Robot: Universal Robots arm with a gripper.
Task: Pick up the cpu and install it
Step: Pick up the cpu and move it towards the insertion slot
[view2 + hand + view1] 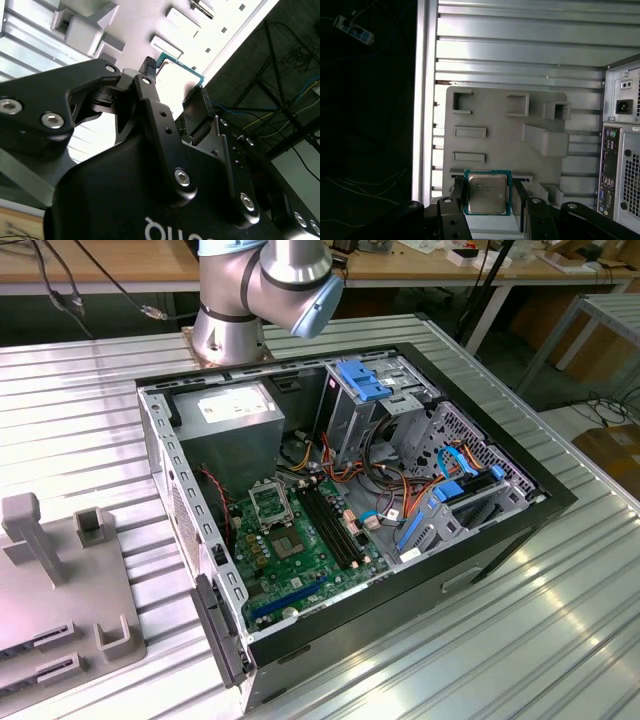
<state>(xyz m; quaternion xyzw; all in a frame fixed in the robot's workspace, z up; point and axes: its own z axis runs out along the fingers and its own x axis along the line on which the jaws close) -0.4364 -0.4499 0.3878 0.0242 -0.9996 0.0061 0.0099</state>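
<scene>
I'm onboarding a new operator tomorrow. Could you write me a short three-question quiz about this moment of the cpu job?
1. True or false: the gripper is shut on the cpu, with a finger on each of two opposite edges.
2. In the first wrist view, what is seen behind the cpu?
A. the grey fixture plate
B. a red cloth
C. a keyboard
3. Fill in the blank: in the exterior view, the computer case lies on the table with its upper side ____, so the parts inside can be seen.

Key: 1 true; 2 A; 3 open.
</scene>
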